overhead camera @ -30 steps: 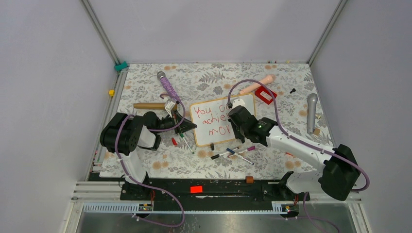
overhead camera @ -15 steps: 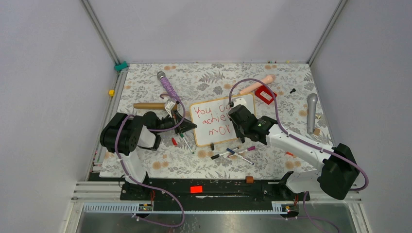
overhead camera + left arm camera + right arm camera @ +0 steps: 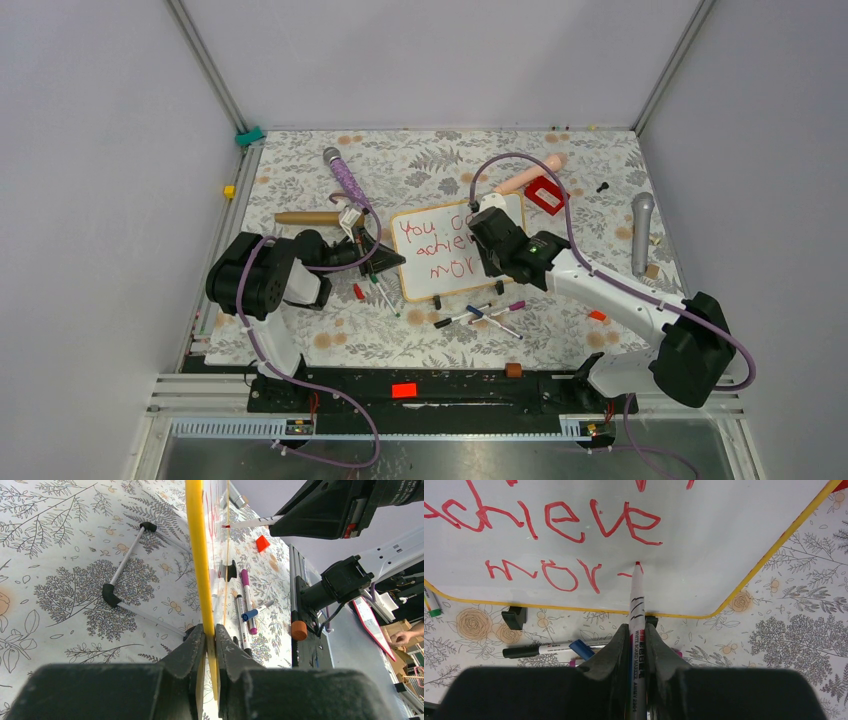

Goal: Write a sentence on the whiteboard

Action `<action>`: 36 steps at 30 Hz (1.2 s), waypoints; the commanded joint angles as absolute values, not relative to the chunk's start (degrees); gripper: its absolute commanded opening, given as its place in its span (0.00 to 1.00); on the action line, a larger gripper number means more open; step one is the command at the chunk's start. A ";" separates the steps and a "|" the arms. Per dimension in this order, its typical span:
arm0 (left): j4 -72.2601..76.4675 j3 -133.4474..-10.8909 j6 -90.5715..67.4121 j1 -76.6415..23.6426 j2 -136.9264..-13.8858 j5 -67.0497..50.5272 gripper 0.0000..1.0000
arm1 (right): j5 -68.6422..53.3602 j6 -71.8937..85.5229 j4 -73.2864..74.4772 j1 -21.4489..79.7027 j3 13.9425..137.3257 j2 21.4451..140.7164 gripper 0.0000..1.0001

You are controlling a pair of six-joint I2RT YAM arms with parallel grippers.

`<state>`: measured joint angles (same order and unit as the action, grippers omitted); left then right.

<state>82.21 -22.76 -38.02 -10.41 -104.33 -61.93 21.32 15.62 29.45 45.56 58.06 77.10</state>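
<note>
Whiteboard (image 3: pixel 724 530), yellow rim, red sentence (image 3: pixel 566 519), bottom line "mor"

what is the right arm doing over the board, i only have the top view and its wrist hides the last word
Observer: Right wrist view shows the right gripper shut on a red marker, tip against the whiteboard after "mor".
Operator: is the e started
Observer: Only a short red dash beside the tip; the sentence ends at "mor".
Operator: and the left arm
Observer: Left wrist view: left gripper shut on the whiteboard's yellow edge.
</note>
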 commanded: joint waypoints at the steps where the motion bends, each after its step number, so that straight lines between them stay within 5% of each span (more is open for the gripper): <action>1: 84.86 -22.50 -34.39 -9.88 -104.37 -62.41 0.01 | 20.60 14.90 26.48 44.80 60.12 77.79 0.00; 16: 84.89 -22.62 -34.38 -9.89 -104.59 -62.41 0.01 | 15.84 16.91 25.24 44.82 55.62 76.36 0.00; 36: 84.82 -22.44 -34.37 -9.91 -104.49 -62.33 0.01 | 23.98 19.01 30.64 44.74 54.29 76.15 0.00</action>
